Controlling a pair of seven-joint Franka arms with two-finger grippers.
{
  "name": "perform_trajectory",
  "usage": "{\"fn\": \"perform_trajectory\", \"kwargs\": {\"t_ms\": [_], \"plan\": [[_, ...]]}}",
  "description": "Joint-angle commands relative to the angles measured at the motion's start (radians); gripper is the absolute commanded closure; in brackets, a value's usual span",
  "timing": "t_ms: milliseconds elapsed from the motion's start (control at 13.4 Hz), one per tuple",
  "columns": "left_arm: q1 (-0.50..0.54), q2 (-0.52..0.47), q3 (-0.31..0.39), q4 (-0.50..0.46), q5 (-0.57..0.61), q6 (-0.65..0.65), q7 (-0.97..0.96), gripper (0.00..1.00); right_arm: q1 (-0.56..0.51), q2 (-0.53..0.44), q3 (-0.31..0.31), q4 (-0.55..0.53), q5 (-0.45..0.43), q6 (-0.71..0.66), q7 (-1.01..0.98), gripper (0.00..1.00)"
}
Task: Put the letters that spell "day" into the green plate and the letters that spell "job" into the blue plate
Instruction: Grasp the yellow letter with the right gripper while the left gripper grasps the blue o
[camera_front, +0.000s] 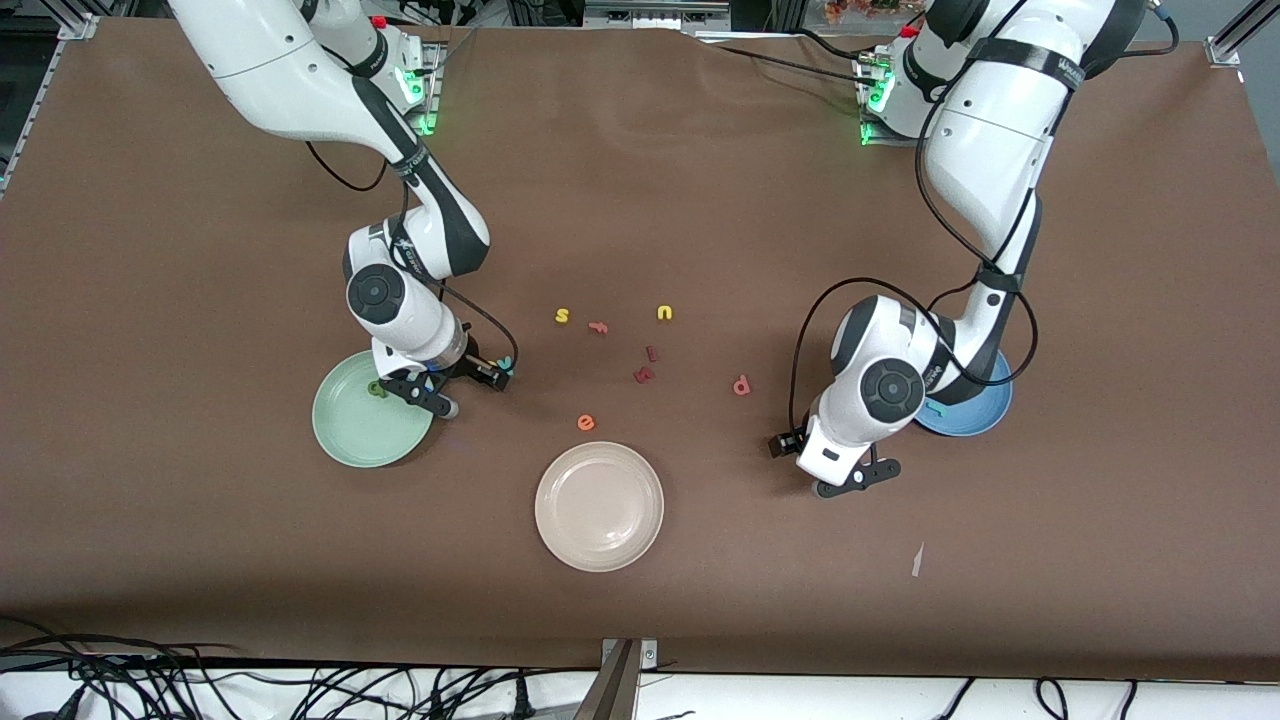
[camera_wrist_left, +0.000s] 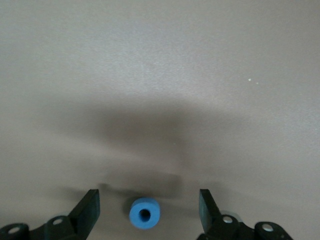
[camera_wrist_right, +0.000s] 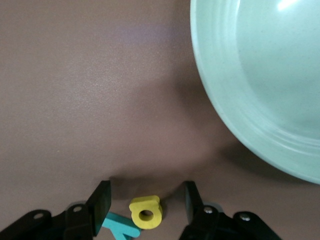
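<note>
- The green plate (camera_front: 371, 423) sits on the tabletop (camera_front: 200, 550) toward the right arm's end, with one letter (camera_front: 376, 388) in it near its middle.
- The blue plate (camera_front: 975, 412) sits toward the left arm's end.
- A third plate (camera_front: 599, 506) lies between them, nearer the front camera.
- Loose letters (camera_front: 645, 350) are scattered mid-table, farther from the camera than that plate.
- The ring letter (camera_wrist_left: 145, 213) lies between the left end effector's (camera_wrist_left: 147, 212) fingers.
- Another letter (camera_wrist_right: 145, 212) lies between the right end effector's (camera_wrist_right: 146, 202) fingers, beside the green plate.

A brown table (camera_front: 640, 150) fills the view. Black cables (camera_front: 150, 680) lie tangled along its near edge over a white floor.
</note>
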Motion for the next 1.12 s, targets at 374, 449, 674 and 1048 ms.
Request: {"fn": "perform_trajectory", "kwargs": {"t_ms": [374,449,674,1048], "plan": [[-0.035,-0.102,0.007,-0.174,-0.012,0.094,-0.027,0.4,0.028,-0.014,0.0,-0.077,-0.004,0.071,0.057,0.36],[-0.037,-0.099,0.007,-0.171,-0.012,0.098,-0.027,0.4,0.03,-0.014,0.0,-0.077,-0.004,0.071,0.057,0.37],[-0.036,-0.09,0.01,-0.167,0.027,0.103,-0.027,0.43,0.03,-0.015,0.0,-0.079,-0.004,0.071,0.059,0.4],[-0.032,-0.089,0.012,-0.167,0.047,0.103,-0.026,0.51,0.03,-0.018,0.0,-0.079,-0.008,0.071,0.056,0.63]]}}
